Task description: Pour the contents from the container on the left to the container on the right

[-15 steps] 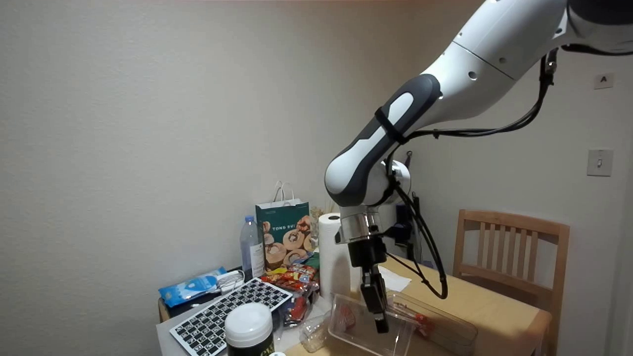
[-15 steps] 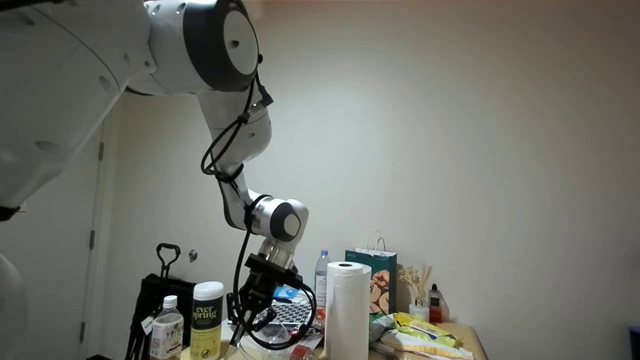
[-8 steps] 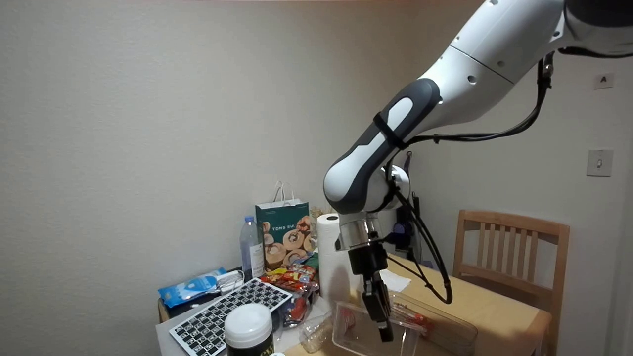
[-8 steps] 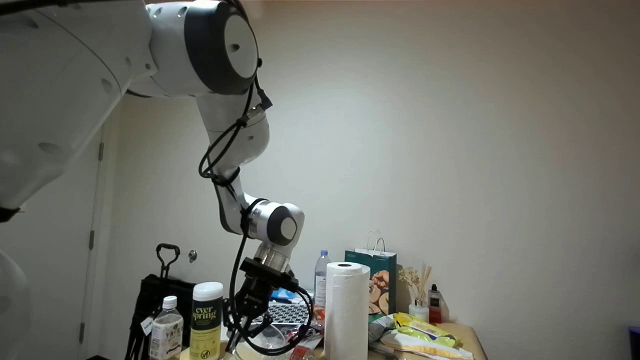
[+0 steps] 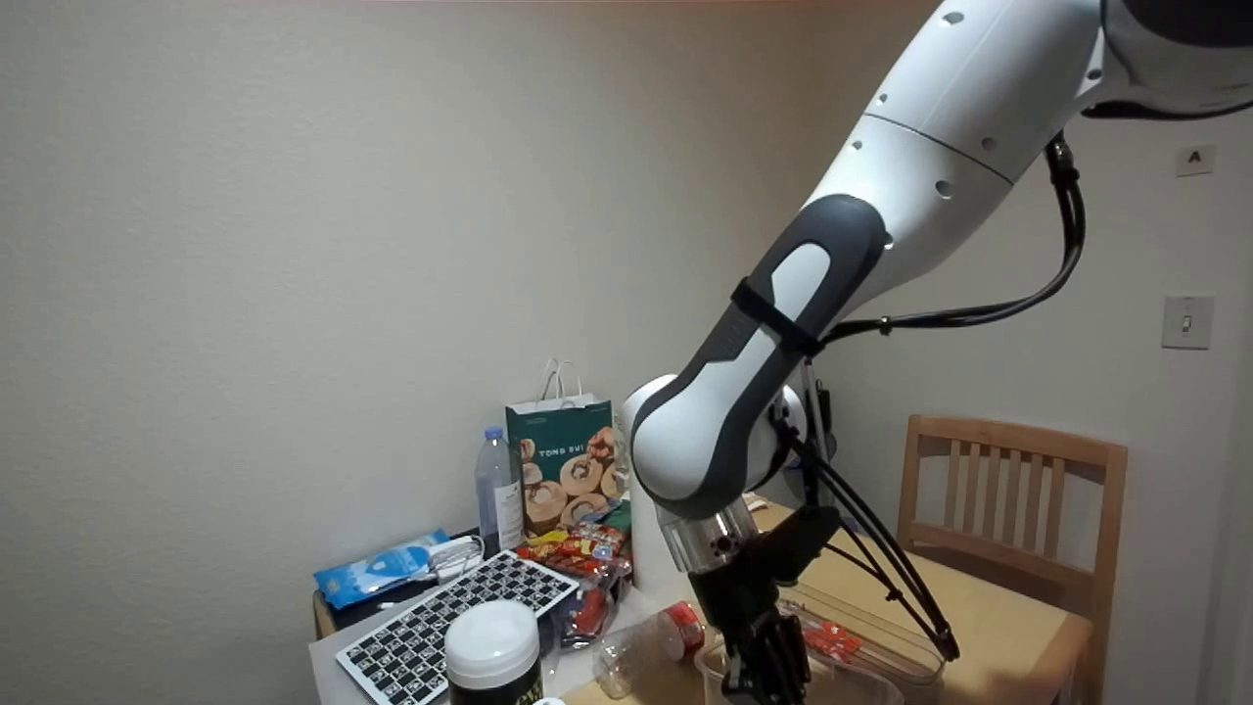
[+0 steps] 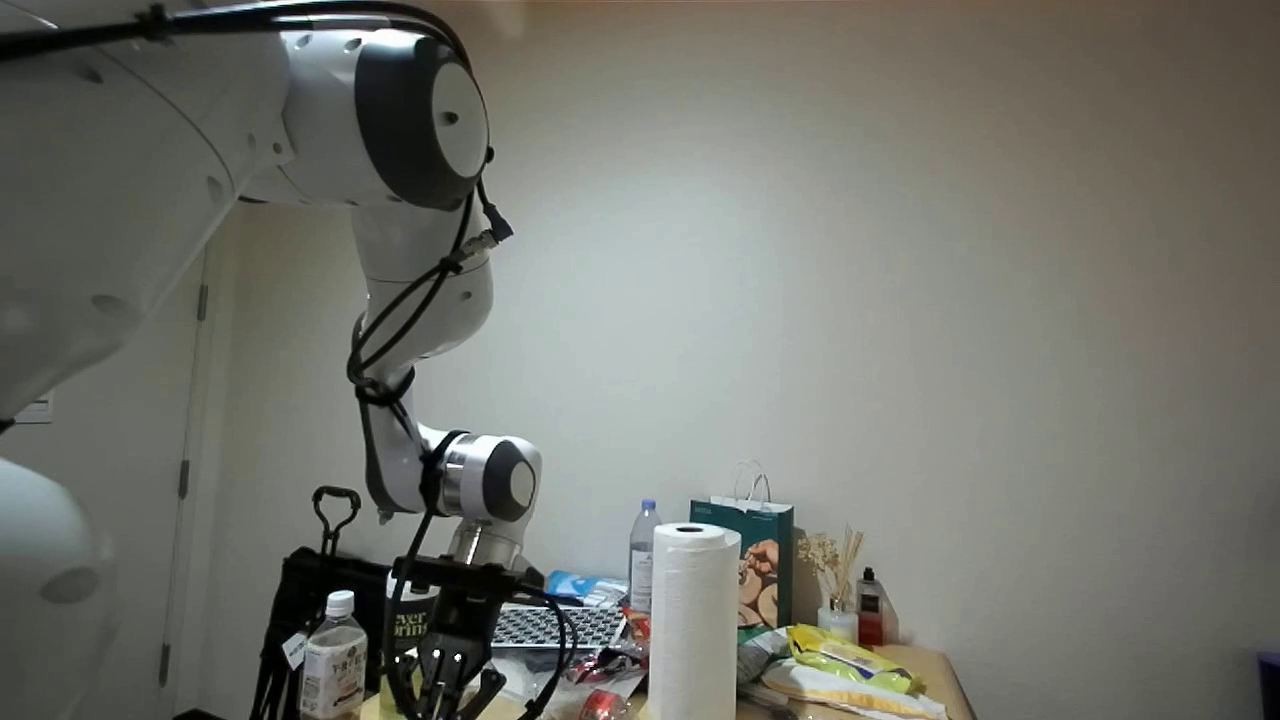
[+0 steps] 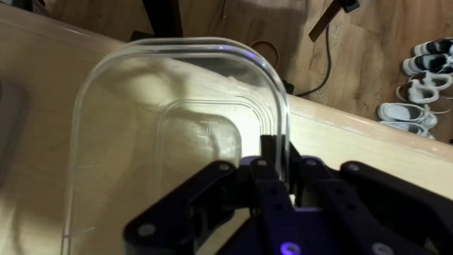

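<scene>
My gripper (image 7: 280,150) is shut on the side wall of a clear plastic container (image 7: 116,55), whose rim runs between the fingers. Seen from the wrist, its mouth faces up toward the camera and the bare bottom shows through. The same container (image 5: 847,685) appears at the lower edge of an exterior view, partly cut off, with the gripper (image 5: 773,676) at its side. Just behind and to the right is a longer clear container (image 5: 910,656) with red-wrapped pieces (image 5: 832,641) in it. Whether the held container touches the table cannot be told.
A clear jar (image 5: 631,656) with a red lid lies beside the held container. A white-lidded canister (image 5: 492,646), a checkered board (image 5: 455,622) and snack bags (image 5: 587,548) stand or lie to the left. A paper towel roll (image 6: 695,620) rises near the arm. The table edge (image 7: 354,129) crosses the wrist view.
The arm has come down and swung toward the left in an exterior view, carrying the container lower. The container has turned from a tilted pose to one with its mouth facing more upward.
</scene>
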{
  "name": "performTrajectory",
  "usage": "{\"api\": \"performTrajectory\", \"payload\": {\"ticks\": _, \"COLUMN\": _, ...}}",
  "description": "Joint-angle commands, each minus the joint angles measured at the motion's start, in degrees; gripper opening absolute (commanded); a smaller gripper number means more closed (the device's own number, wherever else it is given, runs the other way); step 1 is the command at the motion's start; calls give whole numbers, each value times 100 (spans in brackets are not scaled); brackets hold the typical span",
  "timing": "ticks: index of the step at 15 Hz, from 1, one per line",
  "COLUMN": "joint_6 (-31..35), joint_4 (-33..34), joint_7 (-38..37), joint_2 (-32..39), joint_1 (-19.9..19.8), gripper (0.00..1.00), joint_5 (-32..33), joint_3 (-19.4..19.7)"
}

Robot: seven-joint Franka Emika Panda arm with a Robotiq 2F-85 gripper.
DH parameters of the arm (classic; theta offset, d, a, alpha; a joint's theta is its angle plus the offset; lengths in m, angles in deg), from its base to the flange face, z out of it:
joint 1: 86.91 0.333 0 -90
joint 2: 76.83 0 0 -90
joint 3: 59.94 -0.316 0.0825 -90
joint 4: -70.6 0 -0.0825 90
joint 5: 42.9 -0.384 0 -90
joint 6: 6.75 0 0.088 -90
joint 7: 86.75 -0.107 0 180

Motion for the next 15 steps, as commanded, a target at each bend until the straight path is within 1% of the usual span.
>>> {"api": "performTrajectory", "payload": {"ticks": 1, "joint_6": 602, "joint_4": -96, "joint_7": -1130, "joint_2": 267, "joint_1": 297, "gripper": 4, "joint_5": 726, "joint_3": 291}}
{"api": "performTrajectory", "payload": {"ticks": 4, "joint_6": 1242, "joint_4": -20, "joint_7": -2041, "joint_2": 630, "joint_1": 549, "gripper": 4, "joint_5": 1348, "joint_3": 609}}
{"api": "performTrajectory", "payload": {"ticks": 6, "joint_6": 1685, "joint_4": 41, "joint_7": -2654, "joint_2": 848, "joint_1": 678, "gripper": 4, "joint_5": 1553, "joint_3": 831}}
{"api": "performTrajectory", "payload": {"ticks": 10, "joint_6": 1951, "joint_4": 207, "joint_7": -3836, "joint_2": 959, "joint_1": 951, "gripper": 4, "joint_5": 1826, "joint_3": 1183}}
{"api": "performTrajectory", "payload": {"ticks": 12, "joint_6": 1954, "joint_4": 304, "joint_7": -4195, "joint_2": 1008, "joint_1": 1017, "gripper": 4, "joint_5": 1891, "joint_3": 1271}}
{"api": "performTrajectory", "payload": {"ticks": 13, "joint_6": 1920, "joint_4": 342, "joint_7": -4226, "joint_2": 1003, "joint_1": 965, "gripper": 4, "joint_5": 1784, "joint_3": 1217}}
{"api": "performTrajectory", "payload": {"ticks": 15, "joint_6": 1810, "joint_4": 374, "joint_7": -3991, "joint_2": 933, "joint_1": 776, "gripper": 4, "joint_5": 1479, "joint_3": 1013}}
